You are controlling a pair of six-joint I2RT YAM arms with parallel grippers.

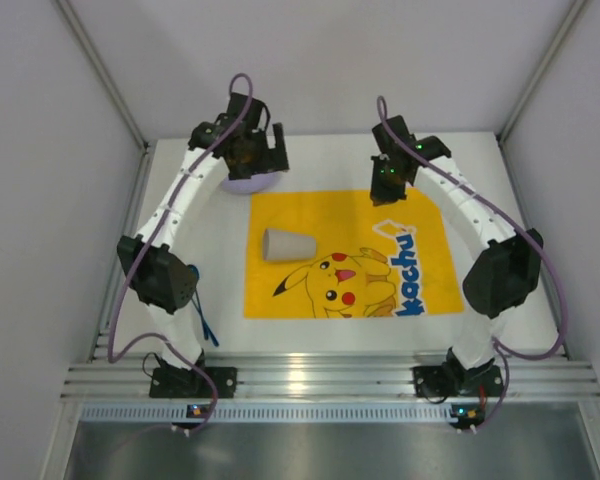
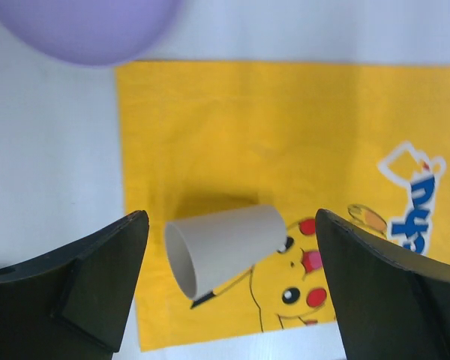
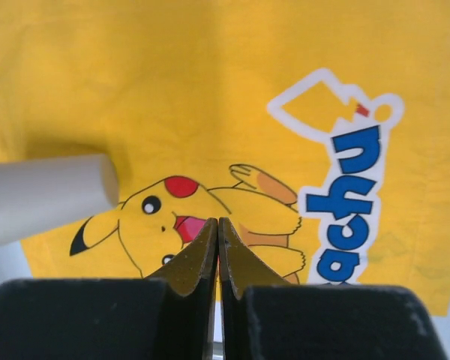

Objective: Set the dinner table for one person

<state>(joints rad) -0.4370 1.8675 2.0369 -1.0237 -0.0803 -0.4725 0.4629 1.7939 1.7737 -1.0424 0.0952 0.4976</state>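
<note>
Cup (image 1: 286,245), tapered matte grey, lies sideways on flat yellow cloth mat (image 1: 315,213).

You see a yellow mat (image 1: 320,215) w/ a Pikachu pic on it: yellow body, red cheeks, black ear tips. The letters are blue w/ a white edge. The cup (image 1: 286,245) is plain pale grey. The round thing (image 1: 248,184) is light purple. The dinner table (image 1: 320,160) is plain white & its ribbed rail (image 1: 330,385) is silver.
</note>
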